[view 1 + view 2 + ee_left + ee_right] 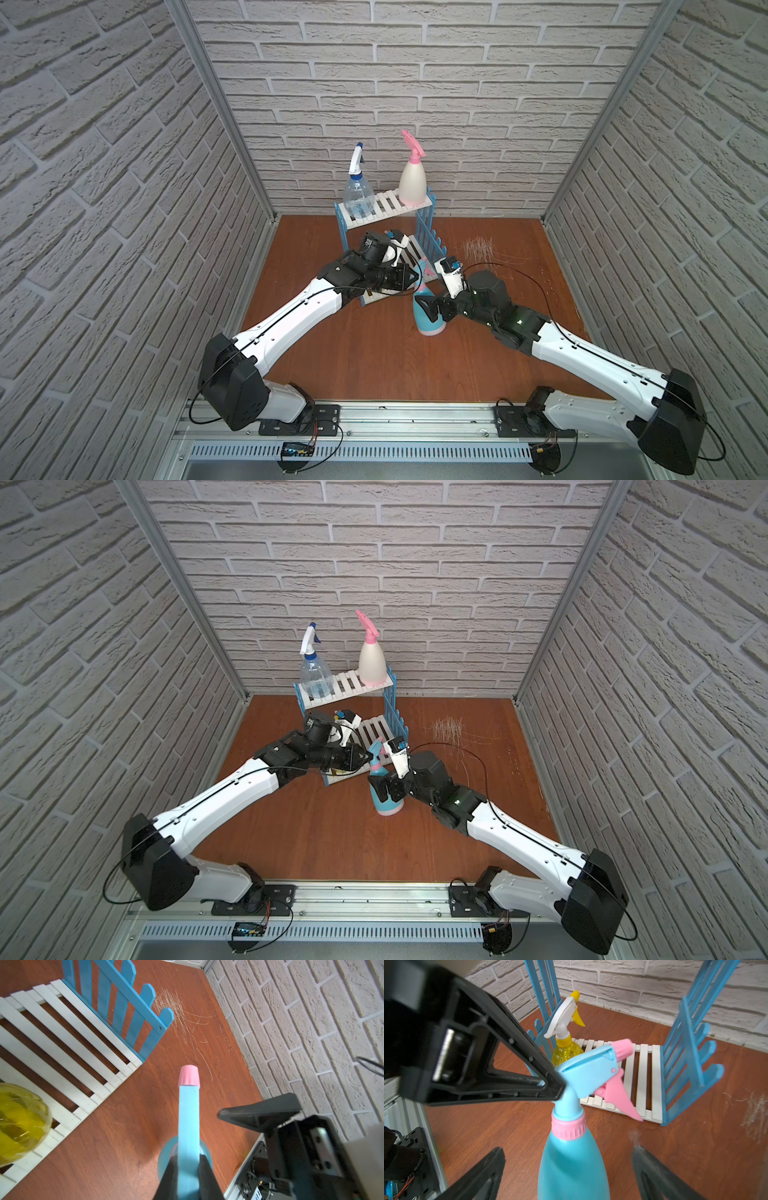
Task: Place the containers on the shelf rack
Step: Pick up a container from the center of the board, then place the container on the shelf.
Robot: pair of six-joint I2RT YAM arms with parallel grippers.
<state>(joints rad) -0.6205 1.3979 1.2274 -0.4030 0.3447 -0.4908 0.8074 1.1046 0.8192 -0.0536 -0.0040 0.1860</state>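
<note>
Clamping the head of the teal bottle (428, 328) before the shelf rack (424, 232), left gripper (188, 1158) steadies it; right gripper (569, 1153) gapes empty.

— Where's the shelf rack (424, 237)?
— Twelve o'clock on the table (374, 365). On its top shelf (384, 203), first spray bottle (358, 195) at 9 o'clock, second spray bottle (412, 183) at 3.
— The others?
— Lower-shelf bottle (566, 1052) at 9. The held bottle (572, 1167) is above the table, at the rack's 5 o'clock.

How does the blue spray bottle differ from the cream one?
The cream bottle stands untouched on the rack's top shelf; the blue bottle hangs above the table, jaws of the left arm clamped on its head. Cream's head is all pink; blue's is blue with a pink trigger. Both are teardrop-shaped sprayers.
</note>
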